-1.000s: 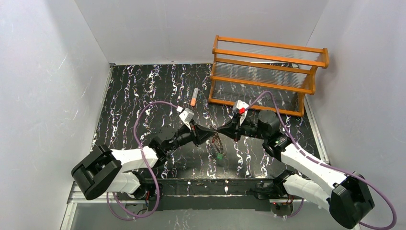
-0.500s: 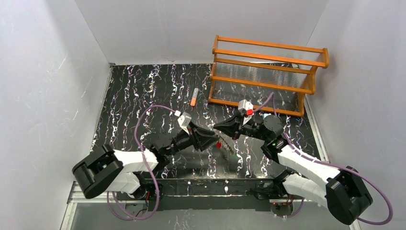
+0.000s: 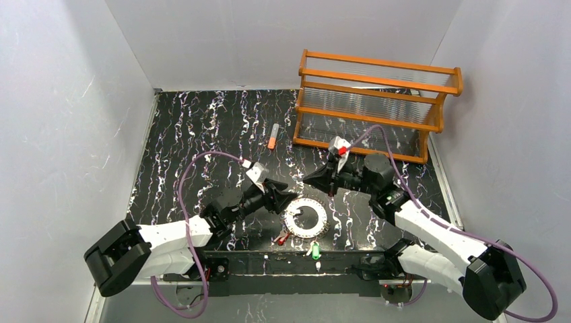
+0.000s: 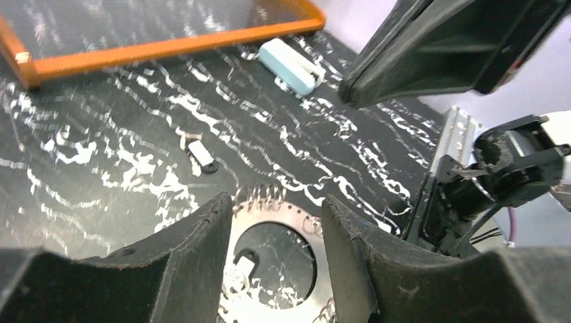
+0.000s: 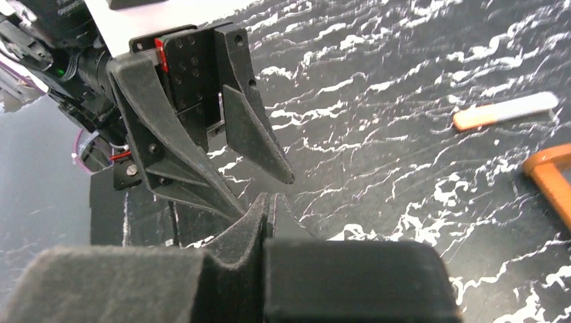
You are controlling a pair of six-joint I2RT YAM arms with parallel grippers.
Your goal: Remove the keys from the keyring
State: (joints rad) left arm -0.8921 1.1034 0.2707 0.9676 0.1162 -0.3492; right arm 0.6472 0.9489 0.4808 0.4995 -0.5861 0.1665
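Observation:
The keyring point(image 3: 305, 217), a flat pale metal ring with a toothed rim, lies flat on the black marbled table. My left gripper point(image 3: 286, 200) hovers open at its left edge; in the left wrist view the keyring point(image 4: 296, 219) shows between the spread fingers of that gripper point(image 4: 277, 200). A red key point(image 3: 283, 238) and a green key point(image 3: 314, 251) lie loose near the front edge. A dark-and-white key point(image 4: 200, 155) lies apart from the ring, and another small tag point(image 4: 240, 264) shows inside its hole. My right gripper point(image 3: 311, 180) hangs shut and empty above the ring's far side.
An orange wooden rack point(image 3: 377, 101) stands at the back right. An orange-and-grey tube point(image 3: 273, 136) lies left of it. A pale white-blue clip point(image 4: 289, 65) rests near the rack's base. White walls close in on both sides.
The ring hung between both grippers; the left gripper opened and the ring dropped flat onto the table. Red and green keys fell near the front edge. The left gripper drew away from the right one.

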